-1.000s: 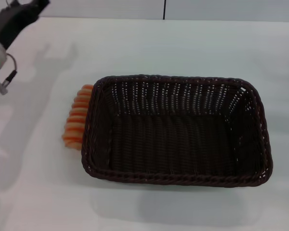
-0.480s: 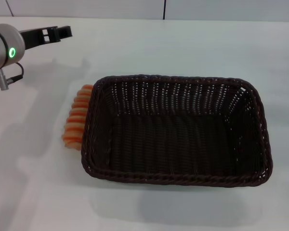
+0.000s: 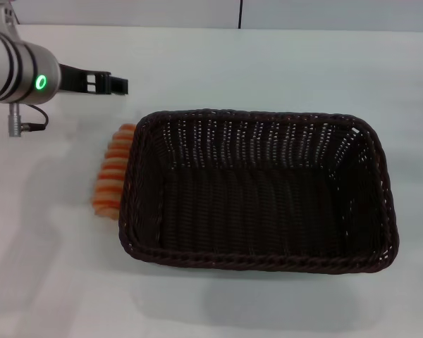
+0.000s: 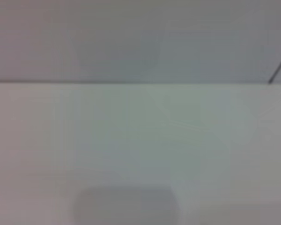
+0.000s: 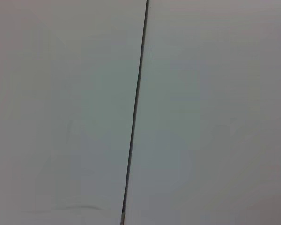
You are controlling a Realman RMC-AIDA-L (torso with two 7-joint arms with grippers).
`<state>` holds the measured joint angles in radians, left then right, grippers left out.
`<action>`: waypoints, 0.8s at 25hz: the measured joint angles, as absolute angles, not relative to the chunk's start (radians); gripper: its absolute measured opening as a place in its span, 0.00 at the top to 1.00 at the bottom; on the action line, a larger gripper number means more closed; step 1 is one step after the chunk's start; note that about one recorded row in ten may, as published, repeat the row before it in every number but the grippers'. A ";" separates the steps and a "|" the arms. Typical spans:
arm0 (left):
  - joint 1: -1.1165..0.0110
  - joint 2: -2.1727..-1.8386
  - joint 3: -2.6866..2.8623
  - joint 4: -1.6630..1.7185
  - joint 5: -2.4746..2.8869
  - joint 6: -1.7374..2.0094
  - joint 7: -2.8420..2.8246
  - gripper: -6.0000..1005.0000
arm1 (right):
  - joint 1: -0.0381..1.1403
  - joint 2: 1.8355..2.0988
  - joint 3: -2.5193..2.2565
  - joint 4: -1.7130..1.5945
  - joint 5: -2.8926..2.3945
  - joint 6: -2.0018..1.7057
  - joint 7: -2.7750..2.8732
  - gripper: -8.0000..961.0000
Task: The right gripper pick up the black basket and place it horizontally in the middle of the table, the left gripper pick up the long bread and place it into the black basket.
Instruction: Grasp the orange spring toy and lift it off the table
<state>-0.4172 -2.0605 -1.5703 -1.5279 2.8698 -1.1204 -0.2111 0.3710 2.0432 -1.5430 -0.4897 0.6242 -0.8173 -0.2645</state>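
Spanning the view, the table (image 3: 282, 63) bears the black basket (image 3: 257, 190); left gripper (image 3: 116, 86) opening indiscernible

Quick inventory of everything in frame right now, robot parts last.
black basket: 1, dark brown-black wicker, lying lengthwise across the middle of the table, open side up, nothing in it.
long bread: 1, tan with orange stripes, on the table right against the basket's left short side, outside it, partly hidden by the rim.
table: 1, white, under everything.
wall: grey panels with a dark seam, behind the table's far edge.
left gripper: 1, black, on the arm with the green-lit ring, above the table beyond the bread's far end, pointing toward the middle, holding nothing.
right gripper: not in view; its wrist camera shows only the wall panels and seam.
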 joint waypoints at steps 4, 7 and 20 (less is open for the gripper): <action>-0.474 -2.063 -1.584 -1.490 2.870 -1.178 -0.205 0.21 | 0.376 2.043 -1.546 -0.470 0.624 -0.818 -0.264 0.15; -0.502 -2.063 -1.587 -1.463 2.869 -1.198 -0.203 0.21 | 0.380 2.043 -1.553 -0.455 0.624 -0.823 -0.264 0.15; -0.453 -2.060 -1.661 -1.453 2.870 -1.241 -0.116 0.21 | 0.384 2.043 -1.554 -0.433 0.613 -0.835 -0.264 0.15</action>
<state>-0.4531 -2.0603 -1.6608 -1.4531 2.8696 -1.2407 -0.1163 0.3841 2.0432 -1.5536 -0.4329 0.6131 -0.8350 -0.2637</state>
